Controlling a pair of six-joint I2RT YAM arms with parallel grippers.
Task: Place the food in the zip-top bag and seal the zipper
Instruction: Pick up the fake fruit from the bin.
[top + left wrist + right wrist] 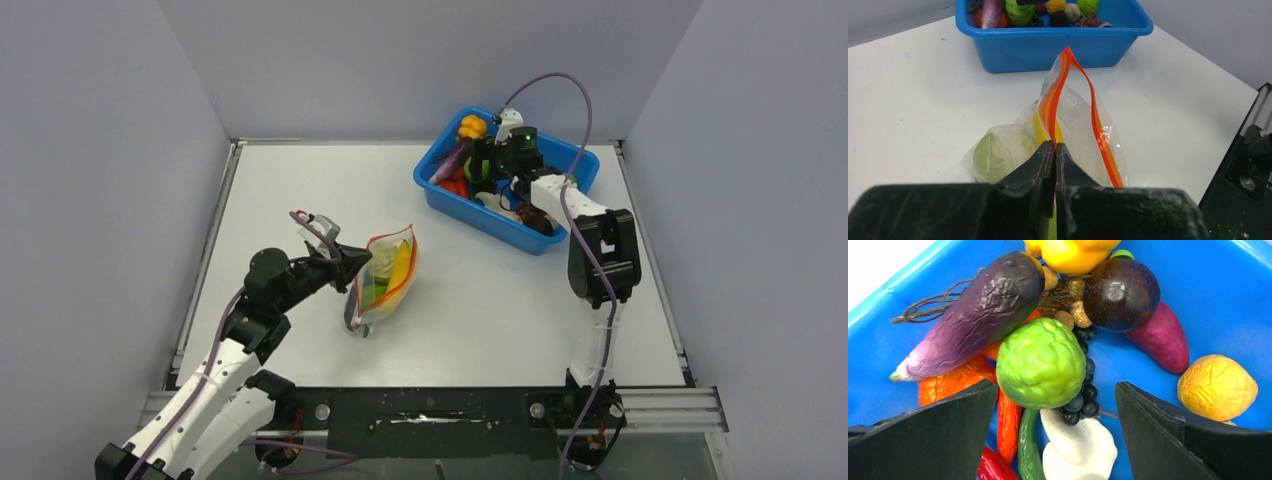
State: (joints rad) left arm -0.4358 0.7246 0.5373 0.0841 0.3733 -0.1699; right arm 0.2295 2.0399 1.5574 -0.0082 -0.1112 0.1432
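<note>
Lining up the next pick

Top view: right end effector (492, 165) hangs inside the blue bin (480, 218). Left wrist: left end effector (1054, 146) pinches the zipper (1050, 107) of the zip-top bag (1078, 120) — food (998, 152) inside, just beyond its tips. Right wrist: jaws wide, green round fruit (1040, 362) between them — centre, then close gently.

zip-top bag (385, 285) left of centre, food (400, 266) inside; bin (480, 218) at the back, right of centre, holding food.

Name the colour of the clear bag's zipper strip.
Red-orange zipper strip, clearest in the left wrist view.
</note>
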